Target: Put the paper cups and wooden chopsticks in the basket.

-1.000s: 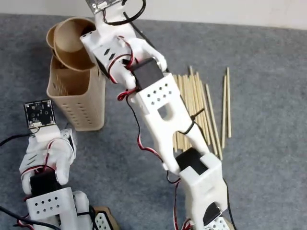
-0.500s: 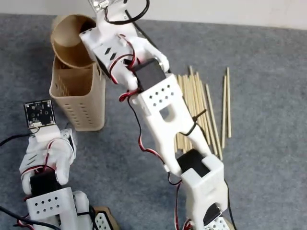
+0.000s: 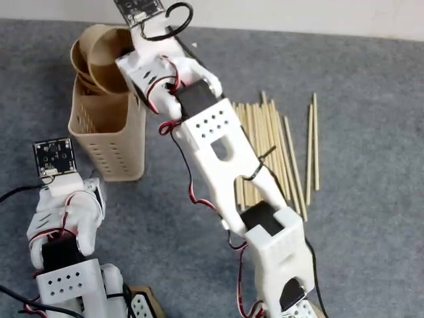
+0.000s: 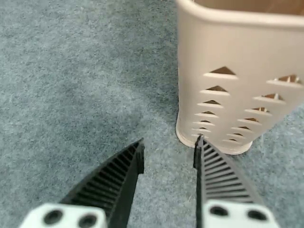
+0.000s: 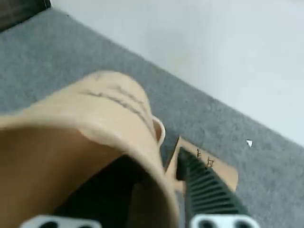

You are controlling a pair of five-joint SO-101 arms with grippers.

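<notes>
Opening around a cup's wall above the basket (image 3: 109, 149), the right gripper (image 5: 164, 166) likely needs to lower and let go, with the chopsticks (image 3: 291, 142) on the mat (image 3: 371, 218) left to do, while the left gripper (image 4: 166, 152) sits part open.

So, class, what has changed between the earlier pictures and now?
The right gripper, shut before and now opening at the cups, turned them a little over the far end of the basket, and its arm swung slightly toward it. The left gripper, open beside the basket, and the chopsticks stayed put.
</notes>
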